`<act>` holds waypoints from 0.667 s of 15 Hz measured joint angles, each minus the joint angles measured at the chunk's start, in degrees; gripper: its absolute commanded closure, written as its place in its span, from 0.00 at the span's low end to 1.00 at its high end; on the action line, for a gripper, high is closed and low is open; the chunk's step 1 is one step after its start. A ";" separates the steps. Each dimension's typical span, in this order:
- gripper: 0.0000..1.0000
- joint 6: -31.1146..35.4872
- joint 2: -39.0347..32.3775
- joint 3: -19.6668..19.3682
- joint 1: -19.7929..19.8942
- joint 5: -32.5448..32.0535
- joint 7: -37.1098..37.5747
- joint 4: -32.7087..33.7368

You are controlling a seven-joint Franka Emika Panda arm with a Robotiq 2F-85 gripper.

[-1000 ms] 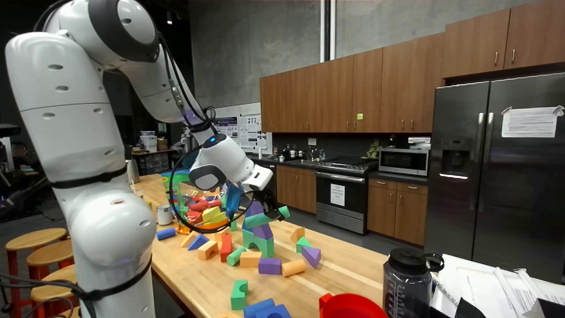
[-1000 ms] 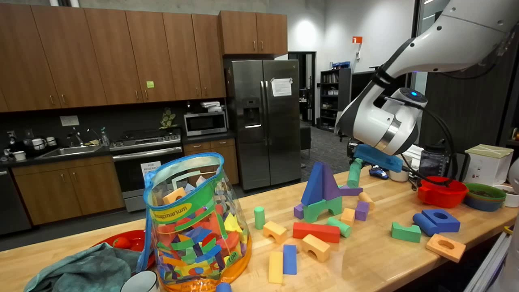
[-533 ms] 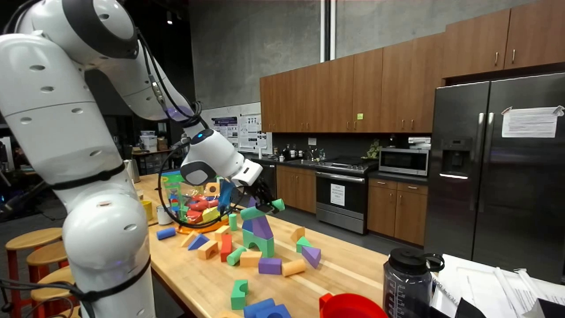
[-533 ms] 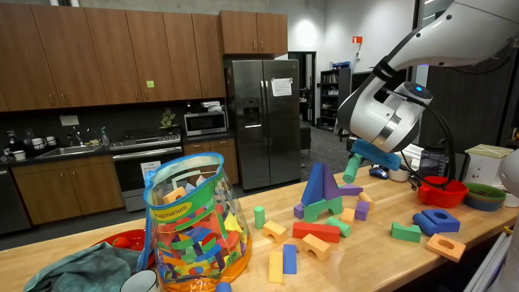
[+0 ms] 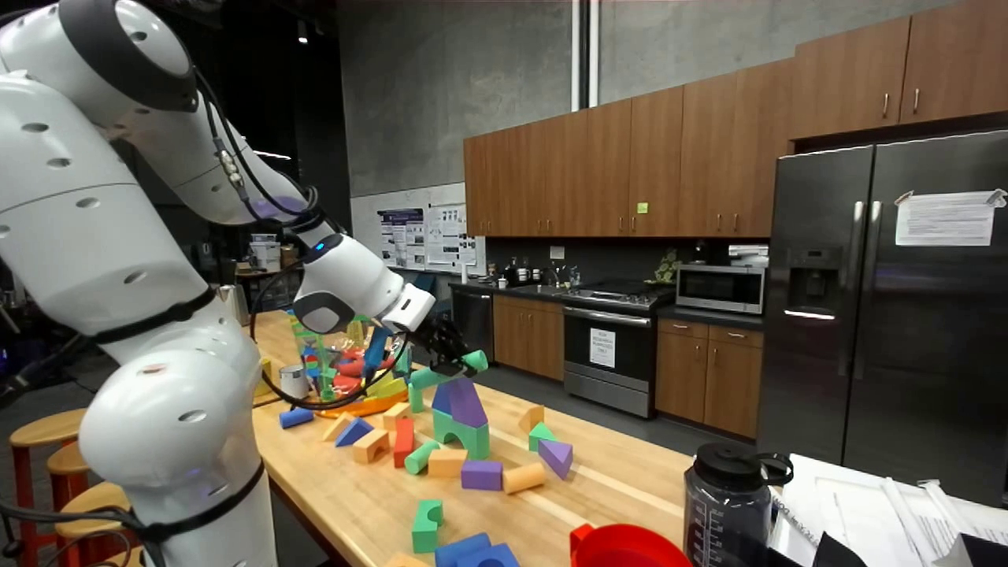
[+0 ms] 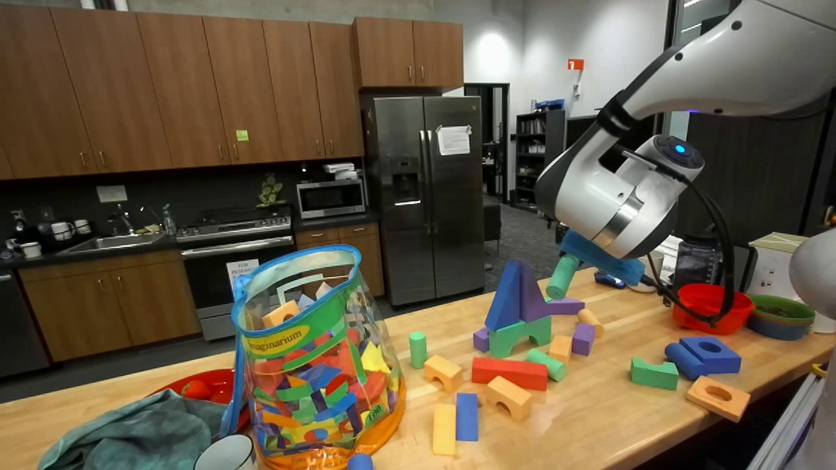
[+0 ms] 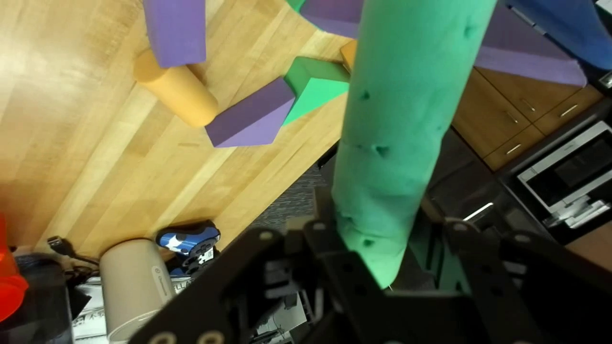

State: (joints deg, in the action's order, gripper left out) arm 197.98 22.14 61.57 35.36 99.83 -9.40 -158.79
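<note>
Gripper [image 5: 457,365] clamps one long green cylinder [image 7: 406,105] in midair

Tightened around its single catch, the gripper holds it slanted above a wooden table [image 6: 588,405], near a stack [image 6: 526,307]. The pile shows three parts: one blue wedge [image 6: 503,303] and one purple wedge [image 6: 534,303], upright side by side on one green arch [image 6: 503,341]. Nearby, the wrist view shows one orange cylinder [image 7: 177,91], one purple rectangular block [image 7: 177,33] and two triangular blocks [image 7: 258,117], one purple and one green. Around the stack in an exterior view are one red block [image 6: 509,373], two orange arches [image 6: 513,391], one yellow block [image 6: 445,429], one slim blue block [image 6: 467,418] and two short green cylinders [image 6: 418,350], one upright and one on its side. Farther along the table stands one clear bag [image 6: 326,318] packed with colored blocks [image 6: 372,388] too jumbled to count; toward the opposite end sit one green notched block [image 6: 654,375] and one deep red bowl [image 6: 738,318]. Across the room are one stove [image 5: 632,354], one microwave [image 6: 330,198] and one two-door refrigerator [image 6: 424,209] with one sheet of paper [image 6: 453,140] on its front.
</note>
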 measured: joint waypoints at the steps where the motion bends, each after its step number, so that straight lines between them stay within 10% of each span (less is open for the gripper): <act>1: 0.85 0.00 0.87 2.73 1.16 1.88 0.04 -0.01; 10: 0.85 -10.44 16.75 33.56 17.93 26.96 -0.75 -0.05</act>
State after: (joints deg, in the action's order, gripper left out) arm 187.55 38.89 95.14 53.29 126.79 -10.15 -158.83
